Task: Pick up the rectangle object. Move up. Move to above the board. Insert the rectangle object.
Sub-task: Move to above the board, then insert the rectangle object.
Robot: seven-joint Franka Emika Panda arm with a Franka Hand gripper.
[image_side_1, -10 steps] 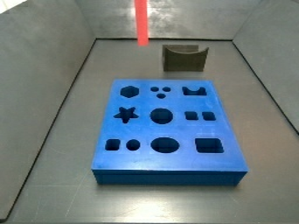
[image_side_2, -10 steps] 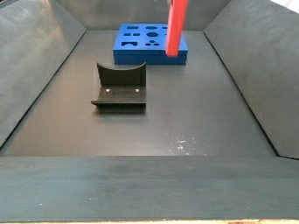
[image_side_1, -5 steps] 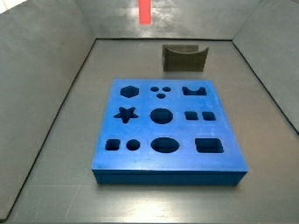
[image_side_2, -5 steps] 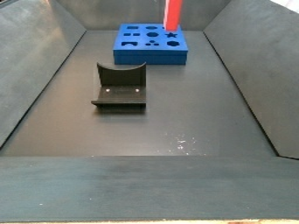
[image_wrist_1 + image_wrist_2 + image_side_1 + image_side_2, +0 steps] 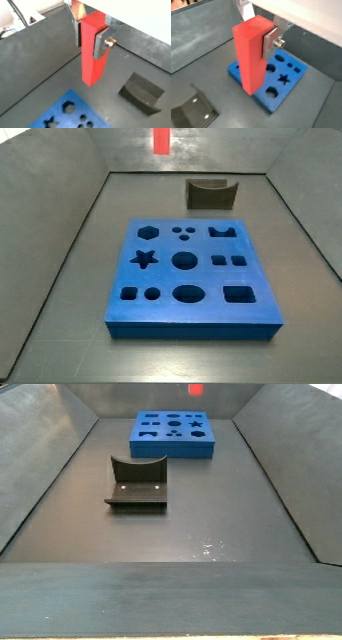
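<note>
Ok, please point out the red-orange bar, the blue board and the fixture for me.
red-orange bar [image 5: 251,57]: a wrist view, middle of its long front face.
blue board [image 5: 190,328]: a side view, its front wall.
fixture [image 5: 135,487]: a side view, its base plate.

In both side views the gripper is out of frame, and the rectangle object [image 5: 162,140] is cut by the upper edge. In both wrist views the board [image 5: 67,112] shows only partly, and the fingers [image 5: 101,42] are mostly covered.

claw [image 5: 91,36] high above floor, board [image 5: 191,268] top unobstructed, fixture [image 5: 210,194] well apart
</note>
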